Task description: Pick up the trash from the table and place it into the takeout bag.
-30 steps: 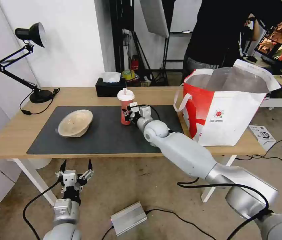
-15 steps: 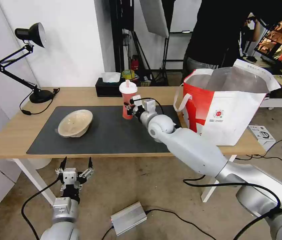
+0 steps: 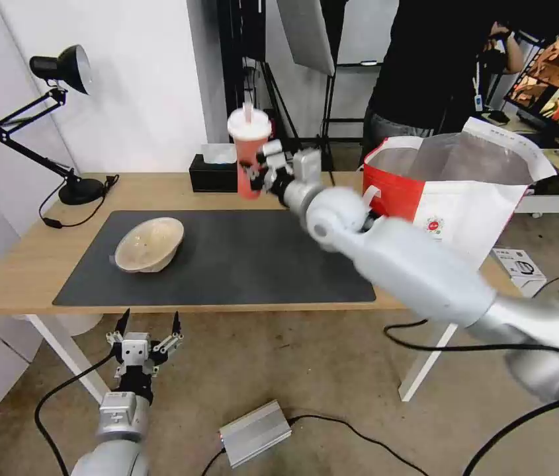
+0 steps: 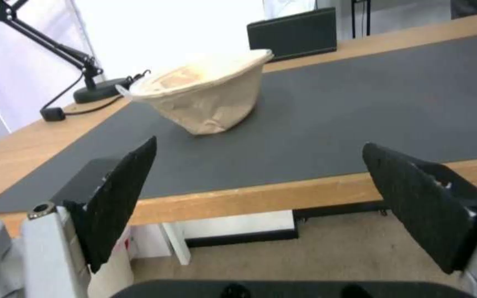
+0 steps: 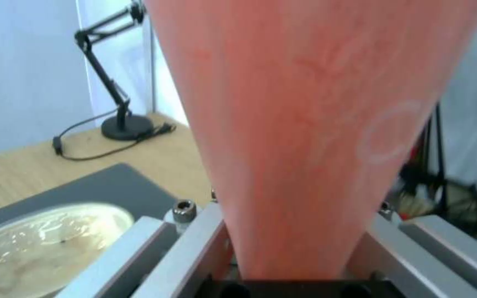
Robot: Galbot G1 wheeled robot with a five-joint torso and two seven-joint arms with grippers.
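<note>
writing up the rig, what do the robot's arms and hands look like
Both arms are smooth, rounded, silver-grey shells with ball-like joints, and black cables trail from them. The left hand has a boxy pale metal body and two pointed black fingers with a textured face. The right hand is silver-white with black parts and bare metal rails.

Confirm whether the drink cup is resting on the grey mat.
No: the right end effector holds the drink cup in the air, well above the mat.
</note>
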